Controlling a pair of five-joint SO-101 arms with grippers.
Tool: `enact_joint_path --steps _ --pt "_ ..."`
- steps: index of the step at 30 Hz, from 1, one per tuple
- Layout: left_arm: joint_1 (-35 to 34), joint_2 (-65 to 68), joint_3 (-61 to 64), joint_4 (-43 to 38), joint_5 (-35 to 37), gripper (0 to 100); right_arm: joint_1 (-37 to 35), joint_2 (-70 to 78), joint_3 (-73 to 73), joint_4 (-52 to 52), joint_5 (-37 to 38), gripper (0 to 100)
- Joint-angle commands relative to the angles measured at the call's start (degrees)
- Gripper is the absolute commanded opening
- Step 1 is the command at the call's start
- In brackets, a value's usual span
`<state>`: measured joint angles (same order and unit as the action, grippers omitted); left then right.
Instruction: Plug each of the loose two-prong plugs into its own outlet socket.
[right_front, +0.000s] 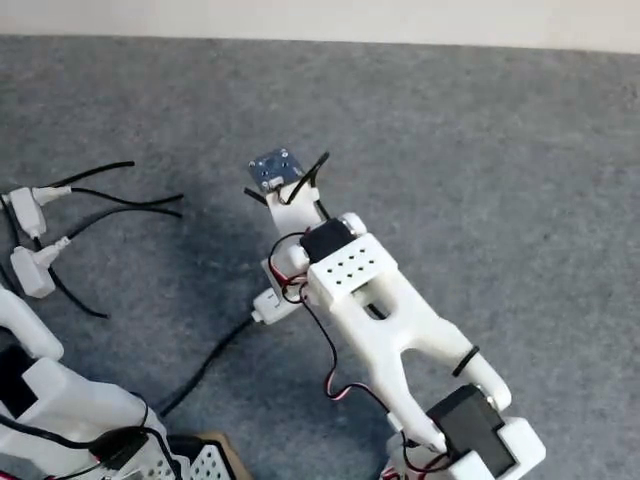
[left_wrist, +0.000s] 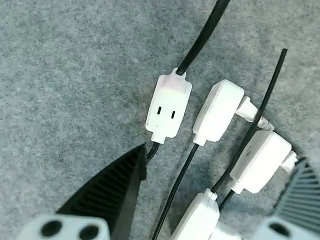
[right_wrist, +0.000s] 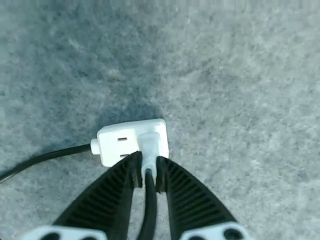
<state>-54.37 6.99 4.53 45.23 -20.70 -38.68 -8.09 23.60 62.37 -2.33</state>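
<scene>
My right gripper is shut on the neck and black cable of a white two-prong plug. The plug sits pressed into a white outlet socket lying on the grey carpet. In the high view that socket peeks out beside the right arm. My left gripper hangs open above a cluster of white pieces: an outlet socket with two slots facing up, and more sockets with plugs in them beside it. Two white outlet sockets with plugs in them lie at the far left of the high view.
Black cables trail across the carpet at the left, and one cable runs from the right arm's socket toward the left arm's base. Open grey carpet spreads to the right and far side.
</scene>
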Motion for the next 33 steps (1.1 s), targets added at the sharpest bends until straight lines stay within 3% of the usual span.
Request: enact_joint_path --steps 1,9,15,22,30,33 --pt "-0.04 -0.31 -2.15 0.09 -0.44 42 -0.13 -0.04 -0.66 -0.92 -0.53 0.4" --pt "0.04 -0.48 -2.07 0.09 -0.44 42 -0.13 0.13 0.84 -1.54 -0.44 0.4" --pt "1.89 -0.57 -2.51 3.52 -0.62 42 -0.31 2.24 15.69 -15.16 -0.26 0.4" --pt "6.99 -2.07 -2.51 8.97 -0.70 42 1.45 7.96 16.84 -16.75 -0.18 0.8" --pt "16.40 -8.84 -2.59 21.10 -0.70 42 2.24 0.48 15.69 -13.85 -0.26 26.7" --pt "20.79 -11.82 -2.59 26.29 -0.79 42 2.33 -6.02 14.99 -11.21 -0.18 30.4"
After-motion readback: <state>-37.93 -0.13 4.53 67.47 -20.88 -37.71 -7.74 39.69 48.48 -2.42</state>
